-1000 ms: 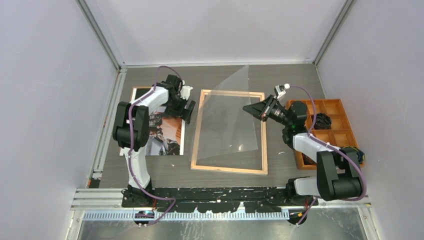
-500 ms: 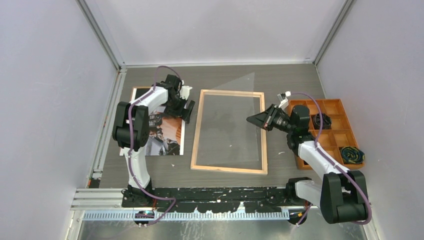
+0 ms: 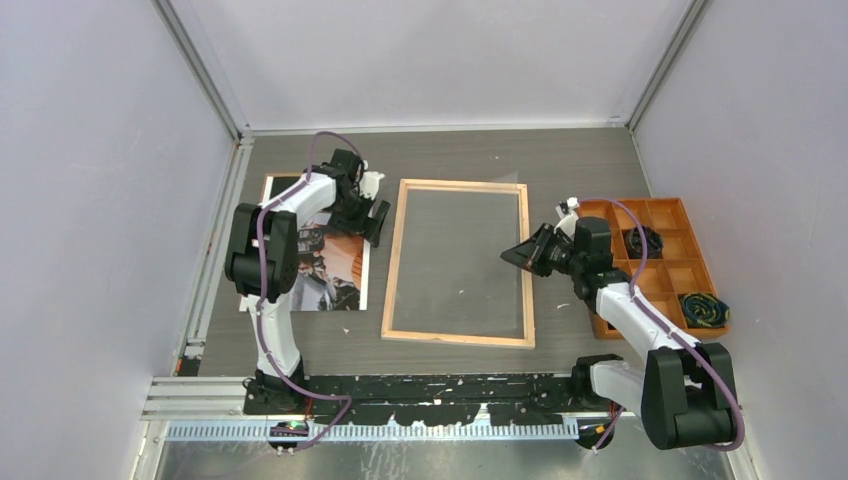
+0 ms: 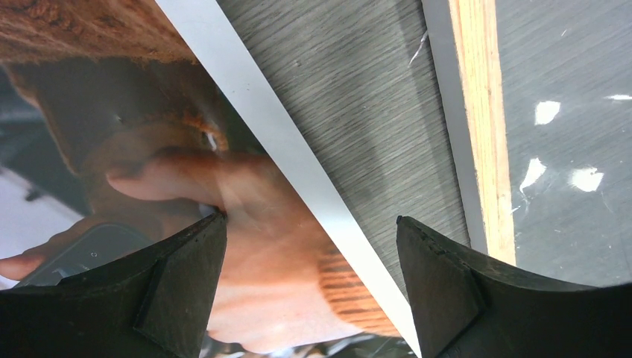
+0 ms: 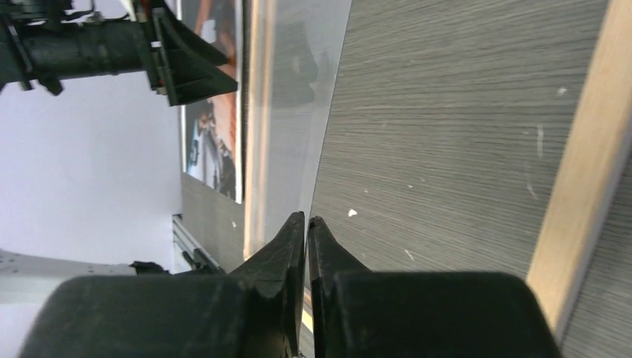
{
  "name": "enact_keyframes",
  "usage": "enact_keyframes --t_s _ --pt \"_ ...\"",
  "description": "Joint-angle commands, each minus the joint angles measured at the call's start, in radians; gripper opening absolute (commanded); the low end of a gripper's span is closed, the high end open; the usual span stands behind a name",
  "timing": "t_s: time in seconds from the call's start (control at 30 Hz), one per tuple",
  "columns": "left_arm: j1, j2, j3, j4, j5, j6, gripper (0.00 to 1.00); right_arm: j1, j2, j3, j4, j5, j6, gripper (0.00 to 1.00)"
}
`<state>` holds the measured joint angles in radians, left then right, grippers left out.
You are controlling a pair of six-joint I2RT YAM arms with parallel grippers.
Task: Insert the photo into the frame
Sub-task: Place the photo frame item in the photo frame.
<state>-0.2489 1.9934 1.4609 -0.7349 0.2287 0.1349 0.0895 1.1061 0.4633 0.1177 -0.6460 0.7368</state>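
Counter (image 3: 560, 160) of grey wood grain carries everything. The frame (image 3: 457, 338) lies wood side up in its middle, with the clear pane (image 3: 455, 260) still tilted, its right edge raised. The photo (image 3: 330, 285) lies face up by the left edge, just beside the frame's left rail and not yet in it. My left pincer (image 4: 309, 224) hangs spread wide astride the photo's white right border. My right pincer (image 5: 305, 218) sits at the frame's right rail, jaws all but pressed together, the pane's thin edge running into the tips; whether they grip it I cannot tell. I judge the right should lower the pane's edge, then part and draw off level, so the pane does not shift. The left should pinch only the border and lift slowly.
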Motion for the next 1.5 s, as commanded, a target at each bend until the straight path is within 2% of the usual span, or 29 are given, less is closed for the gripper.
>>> enact_keyframes --t_s 0.0,0.3,0.77,1.1,1.47 --pt "-0.011 0.026 -0.011 0.002 0.015 -0.001 0.86 0.001 -0.006 0.017 -0.030 0.086 -0.068 0.12" --pt "-0.039 0.041 -0.003 0.003 0.005 0.003 0.86 0.003 0.035 0.049 -0.050 0.140 -0.110 0.14" --pt "-0.056 0.050 -0.002 0.004 -0.014 0.022 0.86 0.003 0.087 0.088 -0.028 0.115 -0.157 0.11" --pt "-0.059 0.063 0.002 0.006 -0.011 0.023 0.86 0.002 0.010 0.042 0.067 0.067 -0.122 0.07" --pt "-0.064 0.078 0.006 0.008 -0.017 0.025 0.86 0.003 -0.069 -0.048 0.252 -0.011 -0.019 0.02"
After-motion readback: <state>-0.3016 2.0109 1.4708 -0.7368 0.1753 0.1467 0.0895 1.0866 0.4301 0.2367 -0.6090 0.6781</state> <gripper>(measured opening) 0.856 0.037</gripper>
